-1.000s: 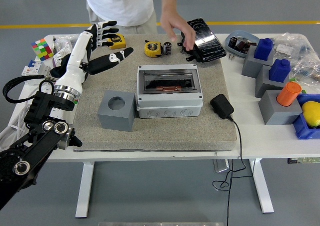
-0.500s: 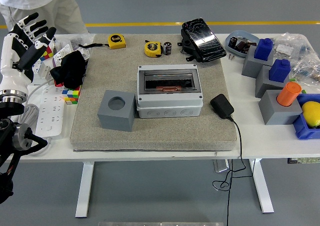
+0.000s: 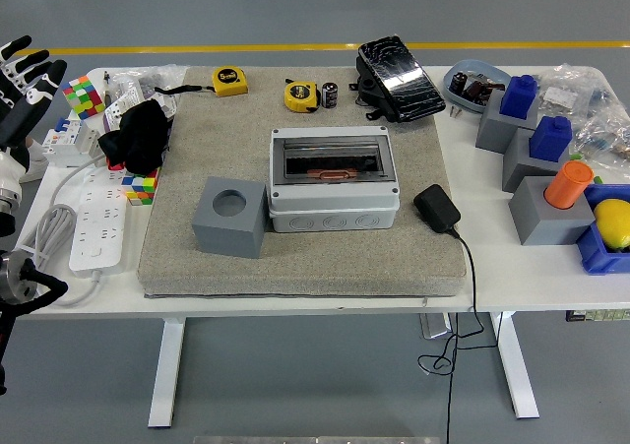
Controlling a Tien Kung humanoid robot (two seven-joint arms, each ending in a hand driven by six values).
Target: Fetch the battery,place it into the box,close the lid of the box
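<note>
The battery (image 3: 330,95) is seen standing at the far edge of the grey mat (image 3: 295,257), just beside a yellow tape measure (image 3: 299,95) and well apart from the box (image 3: 334,178). The box is placed mid-mat, its clear lid (image 3: 333,158) lying shut, with a grey block (image 3: 230,217) just beside it on the left. At the picture's left edge the left hand (image 3: 22,75) is held up off the bench (image 3: 492,267), its fingers (image 3: 30,63) spread and nothing grasped.

Bright, even overhead light; soft short shadows under bench (image 3: 512,277); sharp focus throughout; no glare, blur.
</note>
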